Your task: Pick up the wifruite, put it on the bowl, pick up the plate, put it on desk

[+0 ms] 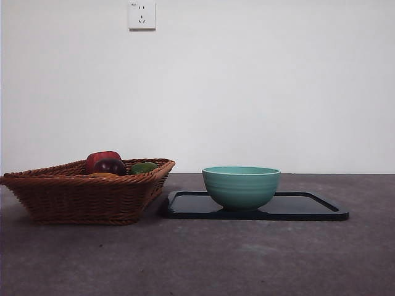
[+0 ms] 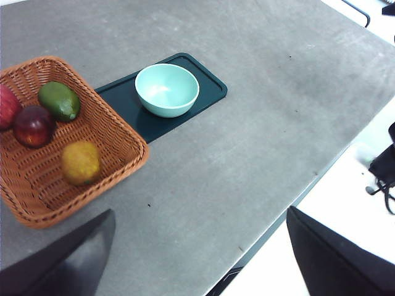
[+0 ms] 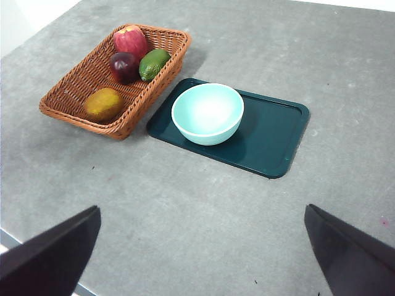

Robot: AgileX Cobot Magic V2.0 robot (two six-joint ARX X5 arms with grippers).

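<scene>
- Basket [image 3: 117,80]: wicker, standing on the desk [image 3: 185,209] just beside the tray [image 3: 271,148]; it holds four fruits.
- Wifruite [image 3: 103,103]: the orange-yellow fruit, lying in the basket at the corner farthest from the other three (a red apple [image 3: 130,41], a dark fruit [image 3: 124,65] and a green fruit [image 3: 153,63], clustered at the opposite end). In the front view only a sliver of it shows above the basket rim.
- Bowl [image 1: 241,186]: teal, upright and empty, resting on the tray at the end nearest the basket.
- Left gripper [image 2: 197,259]: jaws spread wide, nothing between them, high above the desk and well apart from the basket.
- Right gripper [image 3: 203,253]: likewise released and empty, high above the desk, well apart from the bowl.
- Progress: judged from this layout, no step is done. Wifruite not yet grasped; bowl not yet filled; the tray (apparently the "plate" of the task) untouched under the bowl.
</scene>
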